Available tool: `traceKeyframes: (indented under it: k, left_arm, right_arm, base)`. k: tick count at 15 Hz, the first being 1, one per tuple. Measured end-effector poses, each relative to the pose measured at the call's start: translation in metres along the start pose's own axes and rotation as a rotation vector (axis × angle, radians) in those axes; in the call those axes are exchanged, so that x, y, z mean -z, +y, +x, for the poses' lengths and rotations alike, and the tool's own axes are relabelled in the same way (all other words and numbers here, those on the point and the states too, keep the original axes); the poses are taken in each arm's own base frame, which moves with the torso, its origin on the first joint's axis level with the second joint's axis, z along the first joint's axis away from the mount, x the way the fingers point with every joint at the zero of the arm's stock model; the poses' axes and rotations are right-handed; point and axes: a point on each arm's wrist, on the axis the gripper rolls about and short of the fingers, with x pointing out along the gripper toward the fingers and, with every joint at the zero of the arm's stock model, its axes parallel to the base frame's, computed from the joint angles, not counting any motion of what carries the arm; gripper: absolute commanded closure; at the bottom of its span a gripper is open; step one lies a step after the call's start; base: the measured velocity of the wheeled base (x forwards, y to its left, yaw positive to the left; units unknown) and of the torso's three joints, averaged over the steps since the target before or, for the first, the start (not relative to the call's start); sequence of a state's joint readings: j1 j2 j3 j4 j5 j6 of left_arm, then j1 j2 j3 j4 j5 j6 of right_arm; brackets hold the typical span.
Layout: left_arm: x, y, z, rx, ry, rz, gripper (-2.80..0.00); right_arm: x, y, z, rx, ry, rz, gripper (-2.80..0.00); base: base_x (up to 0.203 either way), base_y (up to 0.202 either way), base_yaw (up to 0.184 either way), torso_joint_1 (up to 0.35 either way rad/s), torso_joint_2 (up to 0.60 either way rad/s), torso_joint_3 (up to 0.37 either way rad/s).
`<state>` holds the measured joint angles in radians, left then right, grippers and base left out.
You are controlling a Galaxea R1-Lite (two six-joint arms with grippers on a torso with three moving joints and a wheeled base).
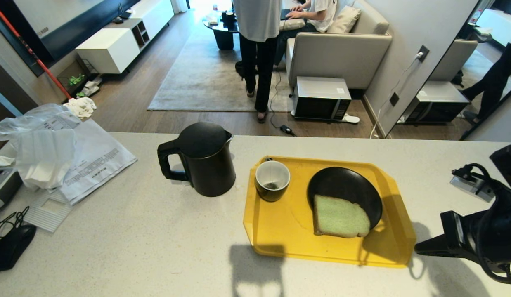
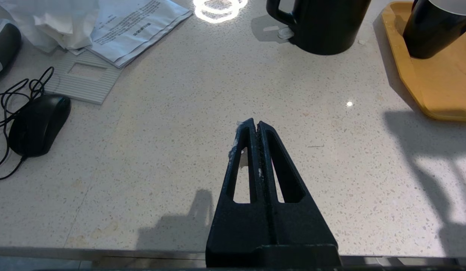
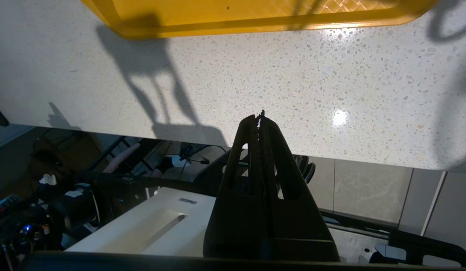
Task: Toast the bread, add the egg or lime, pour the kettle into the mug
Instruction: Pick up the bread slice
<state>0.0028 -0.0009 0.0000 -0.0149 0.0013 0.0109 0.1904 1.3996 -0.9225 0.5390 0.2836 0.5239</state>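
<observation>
on the speckled stone counter (image 1: pixel 136 243), crumpled plastic bags (image 1: pixel 41 144) and a smooth black mouse (image 1: pixel 12 246) lie at the left. the left gripper (image 2: pixel 256 125) hovers over bare counter, its ribbed fingers pressed together. the matte cylindrical kettle (image 1: pixel 204 159) stands just beside the yellow tray (image 1: pixel 276 231). on the tray are the round mug (image 1: pixel 272 180) and a black plate (image 1: pixel 342 187) bearing the spongy green bread (image 1: pixel 340 217). the right gripper (image 3: pixel 260 116) is pressed together at the counter edge.
</observation>
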Motion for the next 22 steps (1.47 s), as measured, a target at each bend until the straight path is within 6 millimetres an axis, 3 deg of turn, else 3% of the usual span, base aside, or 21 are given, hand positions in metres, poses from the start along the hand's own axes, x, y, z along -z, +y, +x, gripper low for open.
traceKeyframes:
  k: [6,11,22]
  left_arm:
    - [0.000,0.000,0.000,0.000,0.000,0.000,0.00]
    - [0.000,0.000,0.000,0.000,0.000,0.000,0.00]
    - [0.000,0.000,0.000,0.000,0.000,0.000,0.00]
  right_arm:
    - [-0.013,-0.008,0.033,0.019,0.112,0.063,-2.80]
    - [-0.031,-0.007,0.053,0.006,0.092,0.056,-2.80]
    - [-0.026,-0.006,0.044,0.012,0.062,0.001,-2.80]
  base:
    - [0.000,0.000,0.000,0.000,0.00,0.000]
    - [0.000,0.000,0.000,0.000,0.00,0.000]
    - [0.000,0.000,0.000,-0.007,0.01,0.007]
